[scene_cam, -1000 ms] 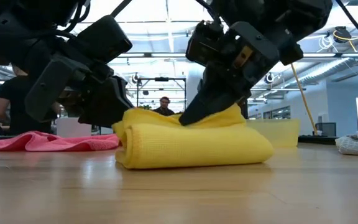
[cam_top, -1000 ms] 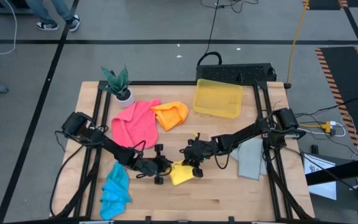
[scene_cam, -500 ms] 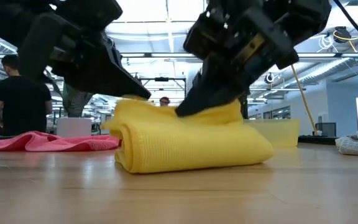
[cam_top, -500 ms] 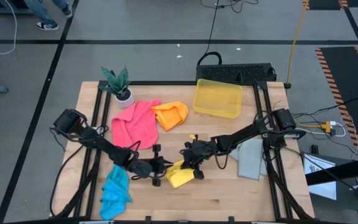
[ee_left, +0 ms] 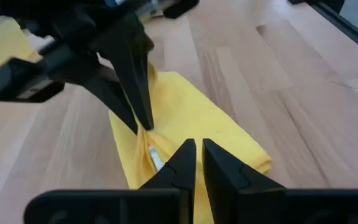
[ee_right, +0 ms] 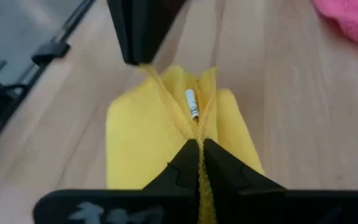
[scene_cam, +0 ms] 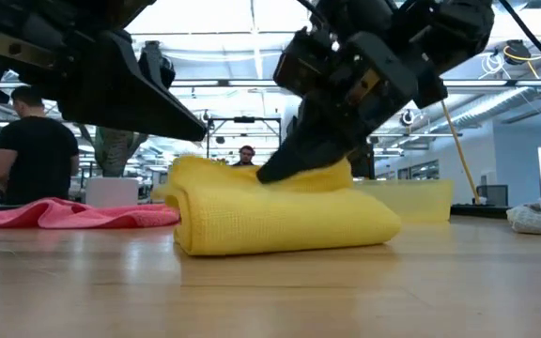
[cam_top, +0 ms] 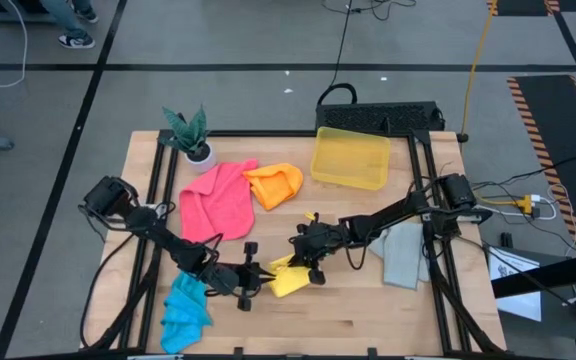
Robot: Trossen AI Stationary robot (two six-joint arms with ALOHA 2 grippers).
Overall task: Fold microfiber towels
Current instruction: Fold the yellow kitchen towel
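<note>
Your right end effector (ee_right: 199,144) is clenched on a pinched ridge of the yellow towel (cam_top: 288,279), fingers together with the fabric drawn up between the tips; a small white tag (ee_right: 192,102) shows in the crease just ahead of it. Your left end effector (ee_left: 194,149) has its fingers nearly together with a thin slit between them; its tips sit at the towel's opposite edge, and you cannot tell whether any cloth is caught there. The yellow towel lies rolled into a thick bundle on the tabletop (cam_top: 368,310) near the front centre. Outward from there, the blue towel (cam_top: 184,310) lies crumpled at front left, the pink towel (cam_top: 218,200) and orange towel (cam_top: 275,185) sit behind, and the grey towel (cam_top: 405,255) rests at the right.
</note>
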